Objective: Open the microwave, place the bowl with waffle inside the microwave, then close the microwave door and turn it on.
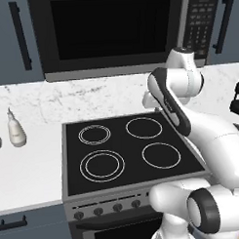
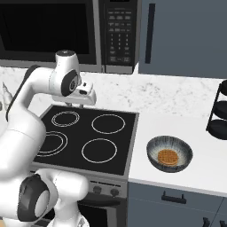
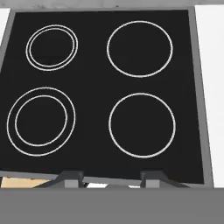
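Above your gripper (image 3: 111, 177), top of the left base view, hangs the closed black glass microwave door (image 1: 108, 31); your fingers sit partly open, empty, pointing down at the black stovetop (image 3: 105, 94).

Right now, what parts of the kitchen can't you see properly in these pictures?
- Large black over-range microwave: its top is cut off by the frame edge in both base views.
- Its right-hand button panel: labels too small to read.
- Tiered black rack: cut by the right edge in the right base view.
- White bottle on the counter: details too small in the left base view.
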{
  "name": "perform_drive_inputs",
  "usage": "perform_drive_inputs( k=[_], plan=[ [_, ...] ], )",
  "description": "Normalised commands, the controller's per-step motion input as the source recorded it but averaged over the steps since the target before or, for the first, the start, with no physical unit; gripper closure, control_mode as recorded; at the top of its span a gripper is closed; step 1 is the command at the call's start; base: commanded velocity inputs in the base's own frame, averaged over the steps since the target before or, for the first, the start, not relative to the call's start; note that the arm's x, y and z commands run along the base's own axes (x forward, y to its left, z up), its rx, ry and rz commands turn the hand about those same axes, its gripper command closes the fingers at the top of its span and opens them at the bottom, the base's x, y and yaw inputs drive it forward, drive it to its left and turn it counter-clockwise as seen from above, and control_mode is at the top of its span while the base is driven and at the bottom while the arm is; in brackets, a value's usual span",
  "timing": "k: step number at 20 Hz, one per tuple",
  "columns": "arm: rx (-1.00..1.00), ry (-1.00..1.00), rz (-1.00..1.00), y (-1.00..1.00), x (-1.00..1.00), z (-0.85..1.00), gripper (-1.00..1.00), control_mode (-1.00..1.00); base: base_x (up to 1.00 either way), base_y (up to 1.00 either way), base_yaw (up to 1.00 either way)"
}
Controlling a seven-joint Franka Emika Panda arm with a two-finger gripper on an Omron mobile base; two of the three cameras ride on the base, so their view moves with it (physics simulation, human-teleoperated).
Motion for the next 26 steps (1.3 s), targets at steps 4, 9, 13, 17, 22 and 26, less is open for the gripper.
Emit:
perform_drive_inputs(
  k=[4, 9, 13, 17, 22, 26],
  plan=[
    [0.0, -0.17, 0.01, 0.0, -0.59, 0.05, -1.0, -1.0, 0.0, 0.0, 0.0],
    [0.05, -0.43, 0.08, -0.38, -0.34, 0.55, -1.0, -1.0, 0.0, 0.0, 0.0],
    [0.04, -0.4, 0.0, -0.41, 0.0, 0.71, -1.0, -1.0, 0.0, 0.0, 0.0],
    [0.0, -0.41, 0.0, -0.13, 0.0, 0.5, -1.0, -1.0, 0.0, 0.0, 0.0],
    [0.0, -0.34, 0.0, -0.03, 0.03, 0.19, -1.0, -1.0, 0.0, 0.0, 0.0],
    [0.0, -0.25, 0.0, -0.13, 0.07, 0.0, -1.0, -1.0, 0.0, 0.0, 0.0]
  ],
)
